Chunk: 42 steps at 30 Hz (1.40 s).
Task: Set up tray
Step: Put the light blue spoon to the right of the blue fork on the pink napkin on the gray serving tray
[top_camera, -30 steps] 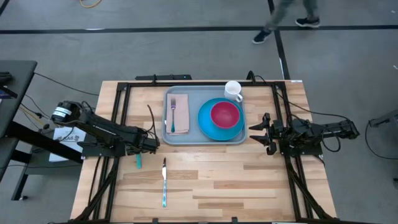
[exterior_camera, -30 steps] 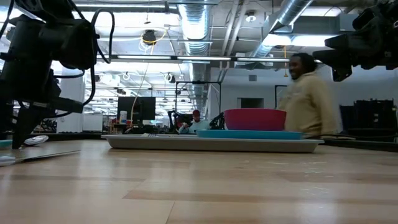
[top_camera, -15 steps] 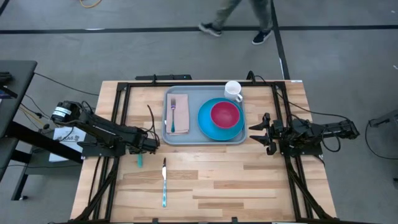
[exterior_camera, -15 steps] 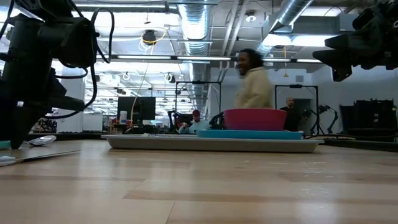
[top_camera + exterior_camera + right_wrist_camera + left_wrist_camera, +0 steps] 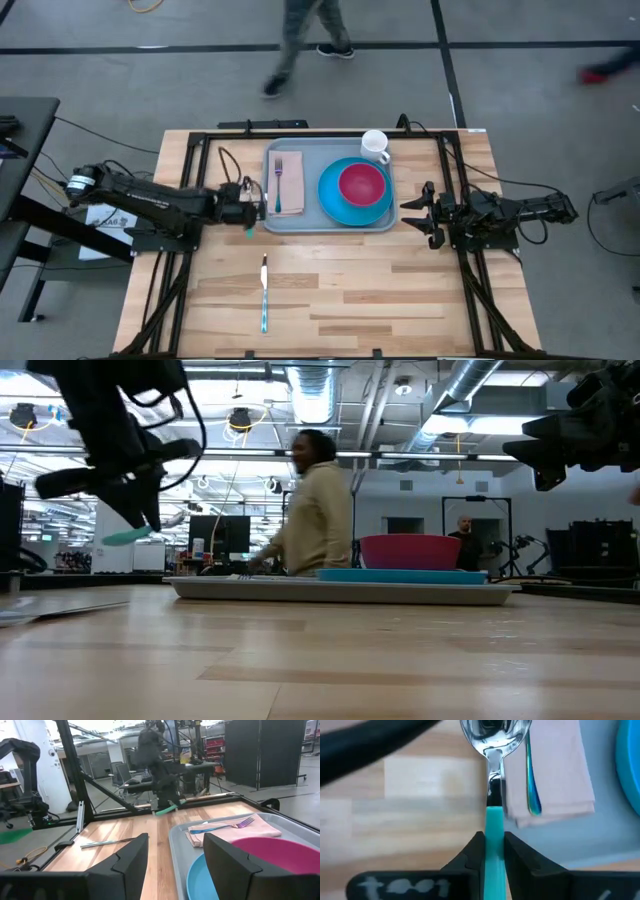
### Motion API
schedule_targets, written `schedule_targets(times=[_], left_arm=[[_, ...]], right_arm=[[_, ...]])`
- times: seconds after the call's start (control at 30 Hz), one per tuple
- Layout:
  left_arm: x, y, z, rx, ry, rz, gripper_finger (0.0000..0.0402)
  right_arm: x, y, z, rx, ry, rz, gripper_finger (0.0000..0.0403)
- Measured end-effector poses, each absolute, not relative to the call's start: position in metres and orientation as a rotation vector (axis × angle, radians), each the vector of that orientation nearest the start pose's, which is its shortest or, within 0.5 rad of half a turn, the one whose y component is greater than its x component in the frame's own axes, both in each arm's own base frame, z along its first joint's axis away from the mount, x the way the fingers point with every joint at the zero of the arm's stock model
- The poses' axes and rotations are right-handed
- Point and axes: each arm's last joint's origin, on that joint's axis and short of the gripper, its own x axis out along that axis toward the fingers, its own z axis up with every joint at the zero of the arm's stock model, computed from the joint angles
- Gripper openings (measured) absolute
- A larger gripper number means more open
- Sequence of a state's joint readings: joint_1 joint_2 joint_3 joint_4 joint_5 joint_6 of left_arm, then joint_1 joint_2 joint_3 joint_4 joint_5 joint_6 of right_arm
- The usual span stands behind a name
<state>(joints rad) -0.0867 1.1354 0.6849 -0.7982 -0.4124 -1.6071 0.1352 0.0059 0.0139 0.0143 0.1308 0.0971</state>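
My left gripper [image 5: 254, 211] is shut on a spoon [image 5: 494, 750] with a teal handle and a steel bowl, held in the air just off the left rim of the grey-blue tray [image 5: 330, 227]. On the tray lie a pink napkin [image 5: 291, 186] with a fork [image 5: 279, 180] on it, a blue plate [image 5: 340, 205] carrying a red bowl [image 5: 362, 184], and a white mug [image 5: 375, 146]. My right gripper [image 5: 420, 212] waits open off the tray's right rim. My left gripper pinches the spoon's teal handle [image 5: 494, 827] between its two fingers [image 5: 517, 851], with the spoon lying across them. The steel bowl [image 5: 494, 732] reaches out from the fingertips toward the table's far edge. The handle's free end [image 5: 125, 536] sticks out beside the gripper. The spoon is lifted clear of the table.
A knife [image 5: 264, 293] with a teal handle lies on the wood toward the near edge, left of middle. Black frame rails [image 5: 190, 200] run along both sides of the table. A person [image 5: 315, 510] walks past behind the far edge.
My left gripper has taken hold of the spoon where it lay on the table near the left rail. It has lifted the spoon clear and carried it up and toward the tray's left rim. The person behind the table has walked on leftward.
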Motion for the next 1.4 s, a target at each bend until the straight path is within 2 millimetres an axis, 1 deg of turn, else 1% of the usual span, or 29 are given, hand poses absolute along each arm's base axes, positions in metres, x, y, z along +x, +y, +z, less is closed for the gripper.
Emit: schedule_targets(times=[0.07, 0.13, 0.3, 0.4, 0.53, 0.67, 0.8, 1.0, 1.1, 1.2, 1.4], left_arm=[[0.192, 0.006, 0.205, -1.081, 0.641, 1.085, 0.0029], [0.202, 0.017, 0.212, -1.098, 0.562, 1.029, 0.0029], [0.213, 0.049, 0.217, -1.132, 0.442, 0.992, 0.0029], [0.221, 0.064, 0.214, -1.163, 0.416, 0.961, 0.0029], [0.237, 0.075, 0.202, -1.211, 0.395, 0.932, 0.0029], [0.253, 0.081, 0.186, -1.233, 0.461, 0.989, 0.0029], [0.275, 0.093, 0.182, -1.228, 0.528, 1.022, 0.0029], [0.300, 0.118, 0.181, -1.134, 0.730, 1.117, 0.0029], [0.306, 0.128, 0.179, -1.108, 0.825, 1.132, 0.0029], [0.309, 0.135, 0.179, -1.128, 0.856, 1.137, 0.0029], [0.304, 0.140, 0.177, -1.166, 0.873, 1.171, 0.0030]], right_arm=[[0.097, 0.009, 0.169, 0.100, -0.021, 0.005, 0.0182], [0.097, 0.009, 0.169, 0.100, -0.022, 0.005, 0.0182], [0.097, 0.009, 0.169, 0.100, -0.021, 0.005, 0.0182], [0.097, 0.009, 0.169, 0.100, -0.021, 0.005, 0.0182], [0.097, 0.009, 0.169, 0.100, -0.021, 0.005, 0.0182], [0.097, 0.009, 0.169, 0.100, -0.022, 0.005, 0.0182], [0.097, 0.009, 0.169, 0.100, -0.021, 0.005, 0.0182], [0.097, 0.009, 0.169, 0.100, -0.021, 0.006, 0.0182], [0.097, 0.009, 0.169, 0.100, -0.021, 0.005, 0.0182], [0.097, 0.009, 0.169, 0.100, -0.022, 0.005, 0.0182], [0.097, 0.009, 0.169, 0.100, -0.022, 0.006, 0.0182]])
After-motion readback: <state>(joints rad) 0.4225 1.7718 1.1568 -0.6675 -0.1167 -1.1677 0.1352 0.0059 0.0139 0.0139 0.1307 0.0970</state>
